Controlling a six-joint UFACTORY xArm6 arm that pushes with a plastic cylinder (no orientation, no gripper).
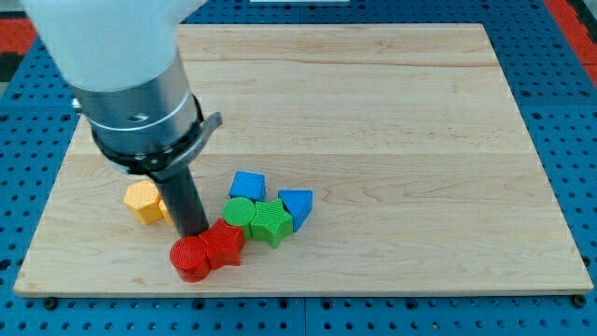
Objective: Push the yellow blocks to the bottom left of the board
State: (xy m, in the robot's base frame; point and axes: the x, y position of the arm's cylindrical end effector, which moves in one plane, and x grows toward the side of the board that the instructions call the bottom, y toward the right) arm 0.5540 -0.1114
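One yellow block (pixel 144 202), roughly hexagonal, lies on the wooden board (pixel 392 103) at the view's lower left. My tip (pixel 193 233) is just right of it and touches or nearly touches the red blocks. A second yellow block is partly visible just right of the first; my rod hides the rest of it. My rod rises from the tip up into the grey and white arm body at the view's upper left.
A red cylinder (pixel 190 259) and a red block (pixel 224 244) lie just below and right of the tip. Right of them are a green cylinder (pixel 240 213), a green star (pixel 271 222), a blue cube (pixel 248 185) and a blue block (pixel 297 205), clustered together.
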